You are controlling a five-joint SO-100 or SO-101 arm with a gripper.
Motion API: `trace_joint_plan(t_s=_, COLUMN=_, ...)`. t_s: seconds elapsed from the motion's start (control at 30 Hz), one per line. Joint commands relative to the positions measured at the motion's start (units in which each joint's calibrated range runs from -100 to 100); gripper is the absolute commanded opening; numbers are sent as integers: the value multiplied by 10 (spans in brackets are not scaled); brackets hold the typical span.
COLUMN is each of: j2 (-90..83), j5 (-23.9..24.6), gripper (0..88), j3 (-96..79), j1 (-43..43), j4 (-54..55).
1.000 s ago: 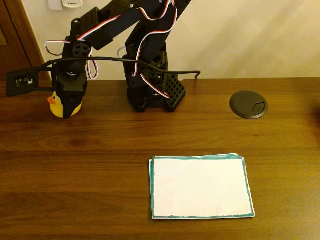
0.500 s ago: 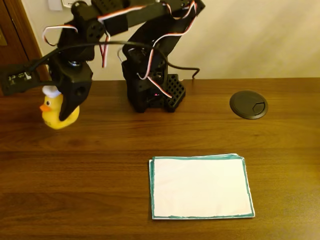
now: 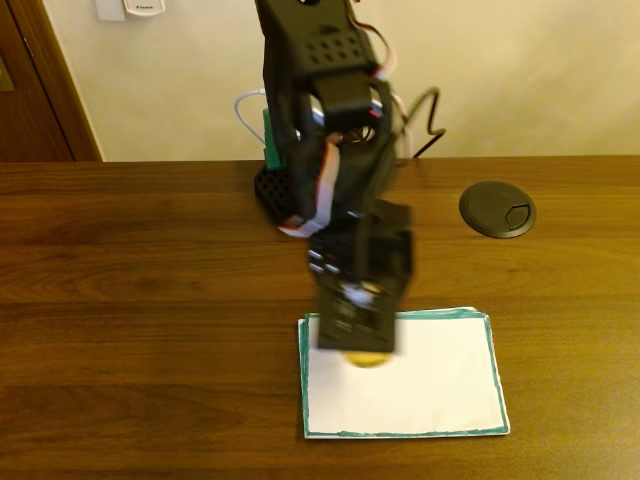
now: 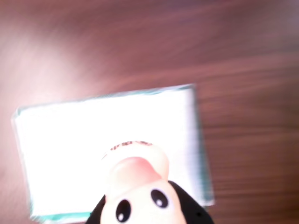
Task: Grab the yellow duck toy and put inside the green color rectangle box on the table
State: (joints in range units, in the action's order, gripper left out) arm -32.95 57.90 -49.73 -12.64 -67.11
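the yellow duck toy [image 3: 366,357], which a second ago sat at the far left of the table [image 3: 150,300] in the fixed view, now hangs over the left part of the green color rectangle box [image 3: 440,390], a sliver of yellow showing under the blurred gripper [image 3: 358,340]. i have swung the arm from left to centre. in the wrist view the duck's face [image 4: 140,196] fills the lower edge, dark fingers [image 4: 187,205] clamped at either side, the sheet [image 4: 70,140] beneath. i judge carry nearly done; release comes next. whether the duck touches the paper i cannot tell through the blur. further right, the round black disc [image 3: 497,209] lies untouched.
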Motion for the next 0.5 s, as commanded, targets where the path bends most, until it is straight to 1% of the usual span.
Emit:
trace_joint_plan(t_s=0.0, j2=108, j5=24, gripper=3, j3=58, j1=-100, j4=39)
trace_joint_plan(t_s=0.03, j2=122, j5=28, gripper=3, j3=57, j1=-103, j4=40)
trace_joint_plan(t_s=0.27, j2=217, j5=28, gripper=8, j3=52, j1=-117, j4=145)
trace_joint_plan(t_s=0.3, j2=228, j5=29, gripper=30, j3=51, j1=-118, j4=153)
trace_joint_plan(t_s=0.33, j2=231, j5=29, gripper=71, j3=51, j1=-118, j4=155)
trace_joint_plan(t_s=0.47, j2=220, j5=33, gripper=306, j3=37, j1=-120, j4=152)
